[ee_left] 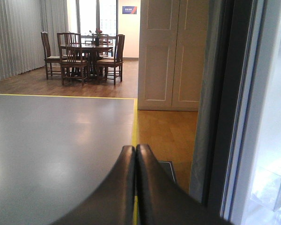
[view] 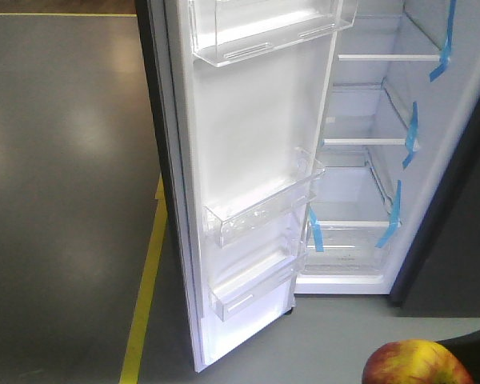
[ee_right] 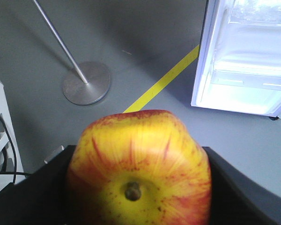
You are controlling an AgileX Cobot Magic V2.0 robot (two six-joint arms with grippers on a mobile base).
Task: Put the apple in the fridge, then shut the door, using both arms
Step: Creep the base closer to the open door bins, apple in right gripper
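Down at the right gripper (ee_right: pixel 139 199): clenched around the round red-and-yellow apple (ee_right: pixel 140 173), with a black finger (ee_right: pixel 35 192) tight against each flank.
Apple: stem dimple turned up to the wrist camera, red streaks fanning out over yellow skin. It sits in the bottom right corner of the front view, outside the cabinet, over the grey floor (view: pixel 64 160).
Fridge (view: pixel 360 188): tall and dark grey with a white lining, wide open just ahead of the apple. The clear shelves are stacked one above another, and blue tape strips (view: pixel 410 136) run down their right edges.
Door (view: pixel 248 152): flat and dark grey, swung out to the left with its white inner face showing. Clear plastic bins (view: pixel 260 212) hang on it, high and low.
Left gripper (ee_left: pixel 135 154): black fingers pressed flat together with nothing between them. It points along the floor beside the door's dark edge.
Floor marks: a yellow painted line (view: pixel 144 296) runs past the foot of the door.
Beyond the apple: a silver pole on a round metal base (ee_right: pixel 86 86) stands well apart from the fridge.
Far room: a dark wooden dining table with chairs (ee_left: pixel 84 56), and a cream panelled cupboard (ee_left: pixel 173 51).
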